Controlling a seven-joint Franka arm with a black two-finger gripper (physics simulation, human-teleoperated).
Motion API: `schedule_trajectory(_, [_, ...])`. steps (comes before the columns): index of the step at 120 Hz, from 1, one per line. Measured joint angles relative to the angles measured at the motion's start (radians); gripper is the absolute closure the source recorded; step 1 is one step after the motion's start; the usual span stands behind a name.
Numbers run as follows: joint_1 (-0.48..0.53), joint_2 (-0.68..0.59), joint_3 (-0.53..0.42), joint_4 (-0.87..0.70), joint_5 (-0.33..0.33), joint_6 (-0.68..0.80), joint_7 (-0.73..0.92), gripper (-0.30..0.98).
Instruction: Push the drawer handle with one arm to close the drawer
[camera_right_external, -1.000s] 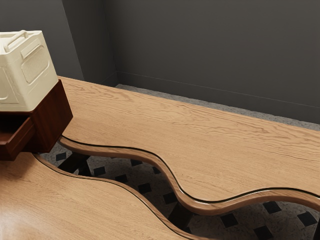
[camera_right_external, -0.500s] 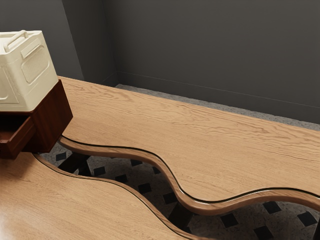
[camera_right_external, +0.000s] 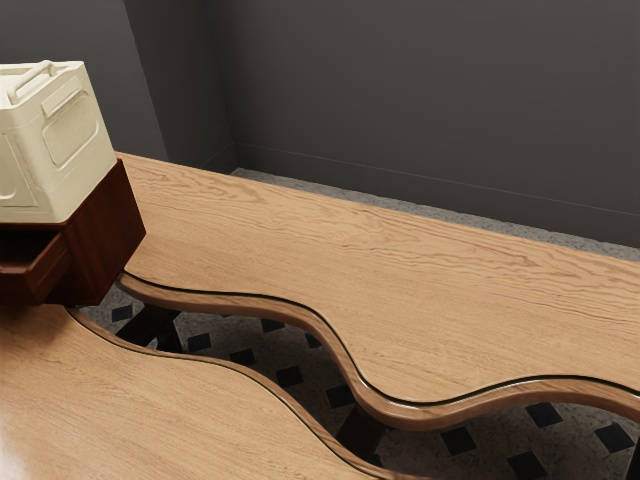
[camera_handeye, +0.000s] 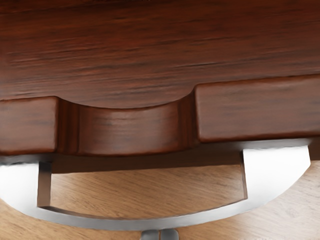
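The dark red-brown drawer (camera_right_external: 38, 275) juts partly out of its cabinet (camera_right_external: 105, 235) at the exterior view's left edge, its inside showing. From above, in the wrist view, the drawer's front (camera_handeye: 257, 111) has a scooped notch in its upper edge. A silver curved handle (camera_handeye: 145, 224) is fixed to its outer face. Just at the outer side of the handle's middle, my gripper (camera_handeye: 159, 235) shows two grey fingertips side by side, shut with only a thin line between them. Nothing is held; the tips look to be against the handle.
A cream box (camera_right_external: 60, 145) with a top handle stands on the cabinet. The wooden table (camera_right_external: 240, 225) has a wavy-edged gap (camera_right_external: 255, 345) through it, with dark tiled floor below. A grey wall (camera_right_external: 430, 100) rises behind.
The drawer has slid part of the way into the cabinet, and less of it sticks out than a second ago. Box and cabinet have stayed still.
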Motion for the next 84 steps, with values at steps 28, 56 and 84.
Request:
schedule_trajectory(28, [0.002,0.032,-0.002,0.038,-0.006,0.002,0.085,0.79])
schedule_trajectory(56, [0.001,0.077,-0.004,0.09,-0.009,0.007,0.146,0.79])
schedule_trajectory(84, [0.01,0.102,-0.01,0.113,-0.026,0.028,0.188,0.79])
